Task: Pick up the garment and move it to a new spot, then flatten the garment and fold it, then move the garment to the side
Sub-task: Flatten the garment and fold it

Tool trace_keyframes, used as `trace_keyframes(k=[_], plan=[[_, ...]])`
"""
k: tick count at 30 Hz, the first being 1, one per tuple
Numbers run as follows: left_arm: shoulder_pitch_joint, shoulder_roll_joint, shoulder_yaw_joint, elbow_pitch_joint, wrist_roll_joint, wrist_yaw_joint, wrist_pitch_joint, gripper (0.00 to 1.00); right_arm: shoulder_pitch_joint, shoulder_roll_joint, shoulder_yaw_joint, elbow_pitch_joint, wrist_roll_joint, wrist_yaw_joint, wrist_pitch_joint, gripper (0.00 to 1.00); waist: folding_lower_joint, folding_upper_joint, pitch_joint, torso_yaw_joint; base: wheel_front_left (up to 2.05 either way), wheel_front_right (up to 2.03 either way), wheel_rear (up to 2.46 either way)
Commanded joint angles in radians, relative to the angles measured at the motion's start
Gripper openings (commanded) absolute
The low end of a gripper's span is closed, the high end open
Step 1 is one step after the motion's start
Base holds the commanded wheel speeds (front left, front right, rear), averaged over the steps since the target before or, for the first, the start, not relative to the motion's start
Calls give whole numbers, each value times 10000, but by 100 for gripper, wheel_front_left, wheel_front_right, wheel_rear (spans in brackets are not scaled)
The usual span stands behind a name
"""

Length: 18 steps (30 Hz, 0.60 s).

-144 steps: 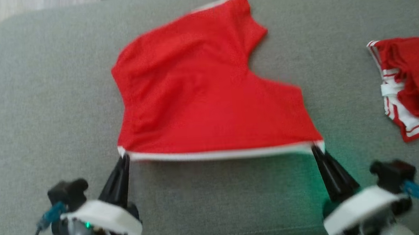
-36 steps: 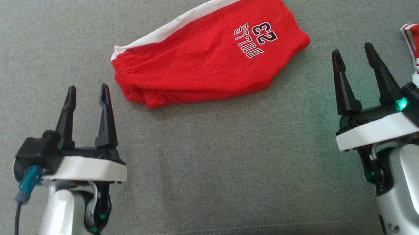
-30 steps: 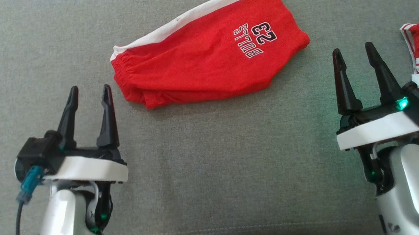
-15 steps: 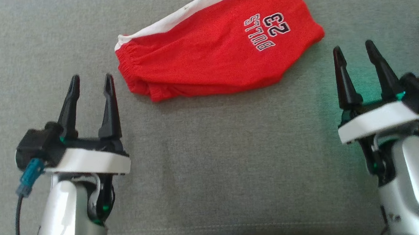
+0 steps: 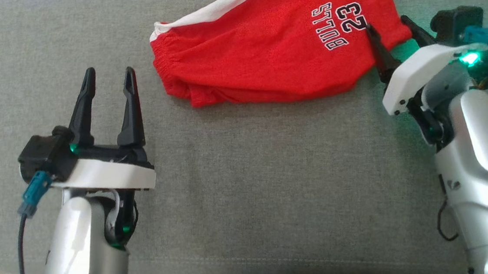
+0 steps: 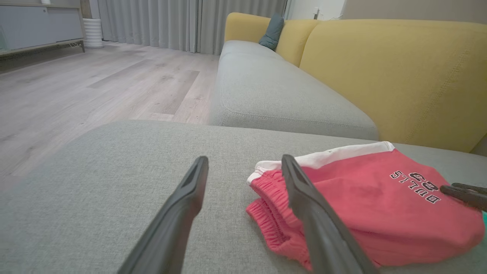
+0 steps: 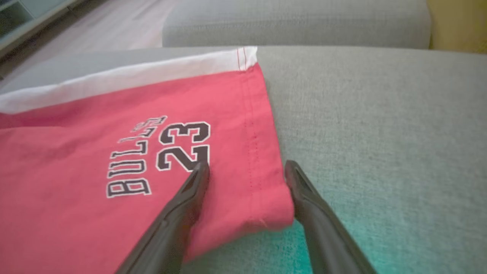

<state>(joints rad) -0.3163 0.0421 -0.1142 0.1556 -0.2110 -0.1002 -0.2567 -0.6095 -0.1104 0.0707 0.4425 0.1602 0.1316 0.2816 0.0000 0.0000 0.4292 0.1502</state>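
Nearest, the left claw hangs released, its tapered dark fingers spread above the coarse grey woven sofa seat. Beyond it lies the garment, folded red knit shorts with a white band. The right claw, unclenched, straddles its stitched hem. Behind rises a smooth yellow backrest

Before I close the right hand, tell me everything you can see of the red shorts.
The red shorts lie folded on the grey cushion, soft knit-looking fabric. A white stripe runs along the far edge; the gathered waistband forms the left end. A black BULLS 23 print sits near the right hem. The open right hand straddles that hem's near corner, one finger over the print; contact unclear. The open left hand stands apart from it.
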Motion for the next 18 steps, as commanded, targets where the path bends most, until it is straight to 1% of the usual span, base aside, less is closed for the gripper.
trace_keyframes(k=[1, 5, 10, 11, 12, 13, 14, 18], plan=[[-239, 121, 383, -299, 86, -28, -51, 100, -216, 52, 82, -231, -137, -9, 125, 100, 0, 0, -5, 24, 0, 0, 0], [-275, 102, 374, -279, 97, -54, -51, 100, -445, 183, -16, 244, -355, -9, 752, 100, 0, 0, 48, 93, 0, 0, 0], [-317, 91, 399, -279, 123, -85, -51, 100, -645, 375, 41, 832, -322, -9, 1591, 100, 0, 0, 124, 104, 0, 0, 0], [-323, 90, 403, -271, 132, -91, -51, 100, -680, 411, 80, 924, -254, -9, 1740, 86, 0, 0, 127, 101, 0, 0, 0], [-328, 89, 409, -267, 141, -96, -51, 100, -721, 441, 129, 987, -204, -9, 1849, 48, 0, 0, 130, 91, 0, 0, 0], [-332, 88, 418, -269, 151, -102, -51, 100, -761, 466, 177, 1036, -164, -9, 1938, 22, 0, 0, 138, 77, 0, 0, 0], [-336, 87, 425, -268, 162, -107, -51, 100, -794, 487, 199, 1085, -107, -9, 2015, 0, 0, 0, 138, 65, 0, 0, 0], [-326, 85, 447, -247, 209, -125, -51, 100, -834, 544, 243, 1145, 110, -9, 2058, 0, 0, 0, 75, 9, 0, 0, 0]])
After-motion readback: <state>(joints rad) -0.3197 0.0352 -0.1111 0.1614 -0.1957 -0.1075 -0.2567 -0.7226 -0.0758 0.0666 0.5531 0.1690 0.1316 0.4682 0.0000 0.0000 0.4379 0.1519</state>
